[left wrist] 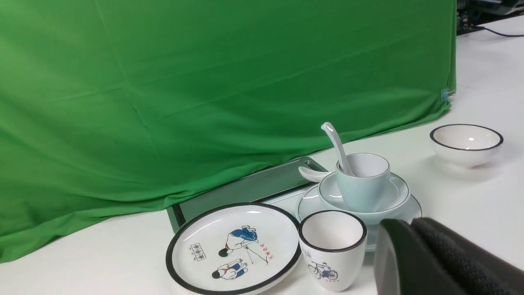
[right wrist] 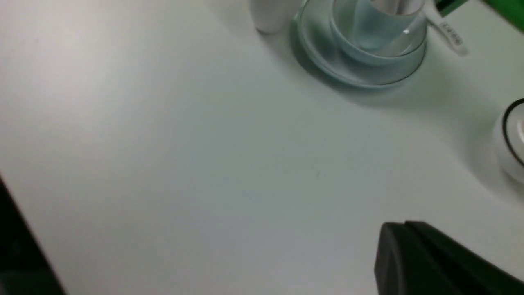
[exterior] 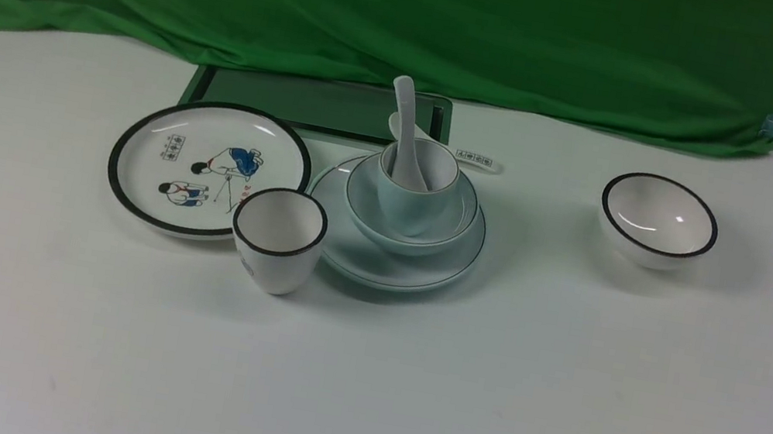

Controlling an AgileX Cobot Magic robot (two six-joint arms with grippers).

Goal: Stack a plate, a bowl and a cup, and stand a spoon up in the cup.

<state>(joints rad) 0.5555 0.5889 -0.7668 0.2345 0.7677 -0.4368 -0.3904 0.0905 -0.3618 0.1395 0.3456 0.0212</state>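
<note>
Item: plate (exterior: 386,268), bowl (exterior: 460,221), cup (exterior: 411,209) nested at my twelve o'clock, spoon (exterior: 405,126) leaning in the cup. I judge the stack complete. Left gripper (left wrist: 409,229) at eight, right gripper (right wrist: 403,233) at four: both clenched empty, clear of the crockery.

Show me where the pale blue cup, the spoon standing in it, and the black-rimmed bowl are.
pale blue cup (exterior: 407,209), front view, outer wall.
spoon (exterior: 405,110), front view, middle of the handle.
black-rimmed bowl (exterior: 659,209), front view, white inside.
</note>
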